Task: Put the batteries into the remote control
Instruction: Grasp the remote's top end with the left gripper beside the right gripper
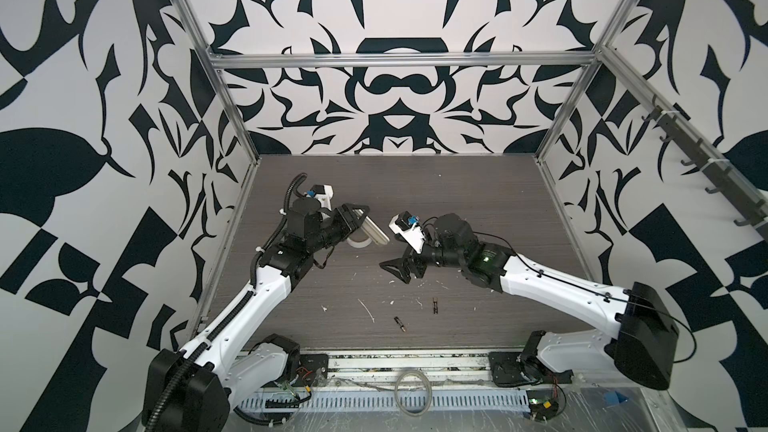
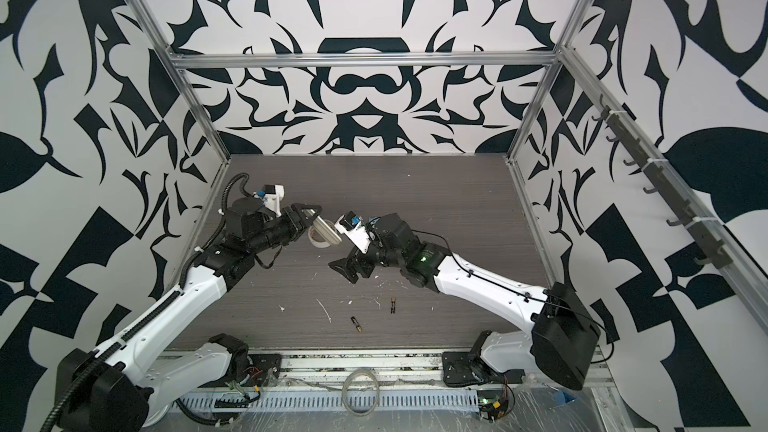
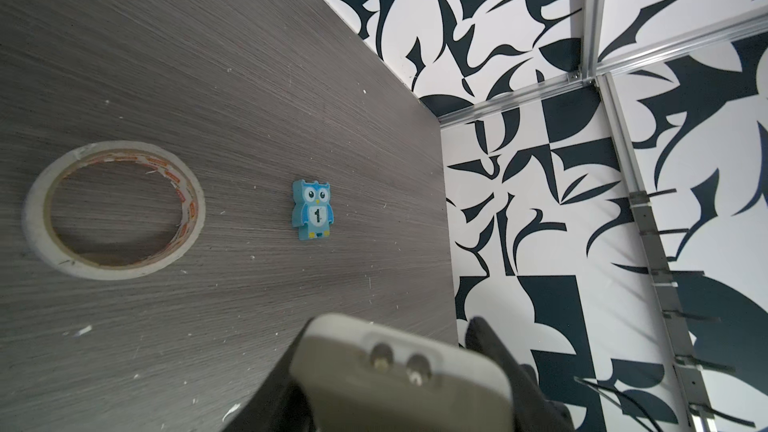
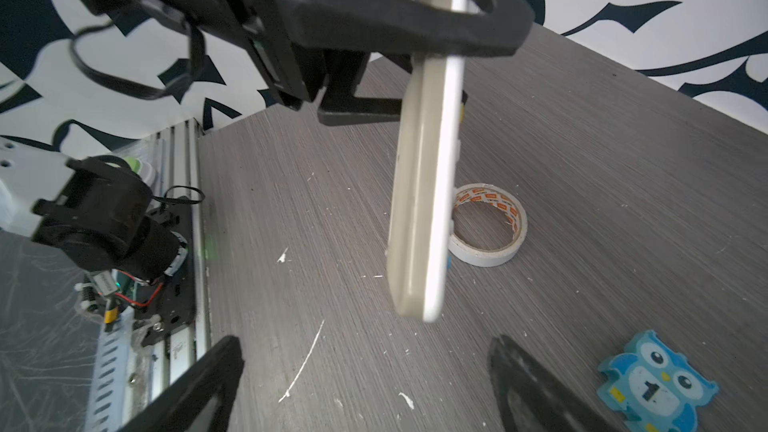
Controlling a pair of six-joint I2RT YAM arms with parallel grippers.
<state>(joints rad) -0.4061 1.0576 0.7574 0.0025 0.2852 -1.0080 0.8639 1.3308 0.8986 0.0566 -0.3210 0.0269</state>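
We held up the remote control (image 1: pixel 376 234); the batteries (image 1: pixel 401 323) were not in yet.
Our left tool (image 1: pixel 362 219) gripped it; our right tool (image 1: pixel 392 266) was open and empty, and next needed the remote control at its eleven o'clock.

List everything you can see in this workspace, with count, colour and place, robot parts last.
remote control: one, white, held off the table, near the tape roll
batteries: two, black with brass ends, lying apart on the near part of the table, the second here
tape roll: one, whitish, flat on the table
owl figure: one, blue, marked 1, flat on the table, apart from the tape roll
white flecks: several, scattered on the table
table: one, grey wood-grain
left gripper: one, black, shut on the remote control
right gripper: one, black, open and empty, near mid-table
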